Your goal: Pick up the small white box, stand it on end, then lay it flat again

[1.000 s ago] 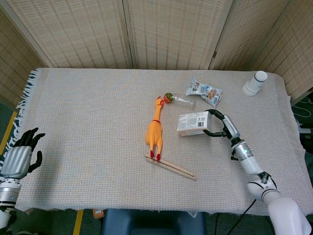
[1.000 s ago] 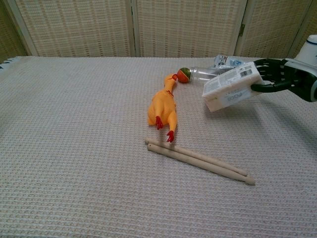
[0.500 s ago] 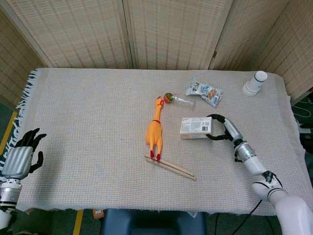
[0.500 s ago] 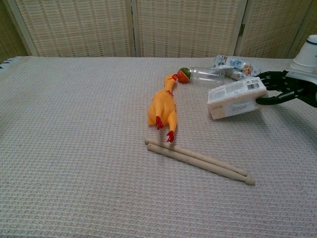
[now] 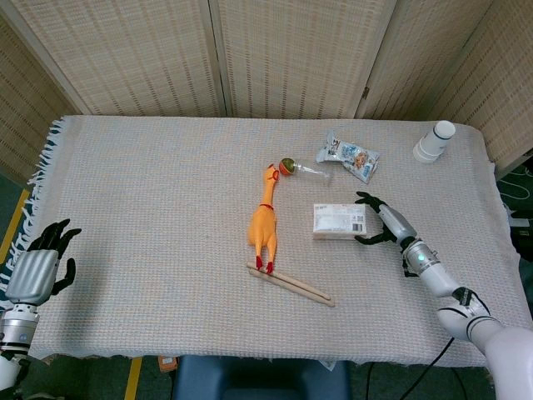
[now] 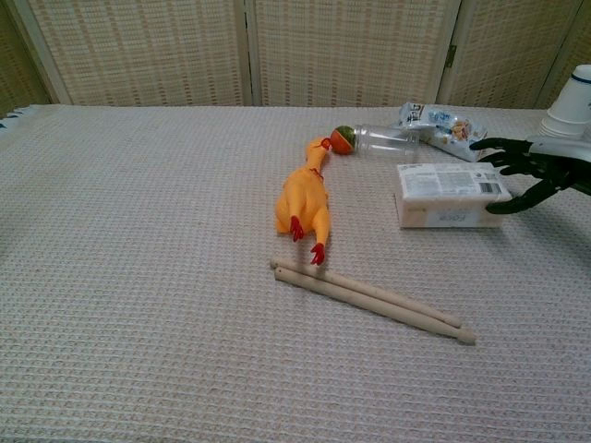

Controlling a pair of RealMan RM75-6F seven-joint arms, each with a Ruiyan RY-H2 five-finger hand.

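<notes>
Right of centre, small white box [image 6: 448, 194] flat on surface [image 5: 150, 208]; right robot hand [image 5: 383, 223] released, fingers spread beside it. Label unreadable. Left robot hand [image 5: 37, 268] empty, fingers apart.

The counter [image 5: 166, 208] is covered by a pale woven cloth [image 5: 150, 275] fringed at the upper left of the frame, is backed by folding woven screen panels [image 5: 291, 50], and dark floor with a yellow stripe [image 5: 15, 225] is seen at left.
</notes>
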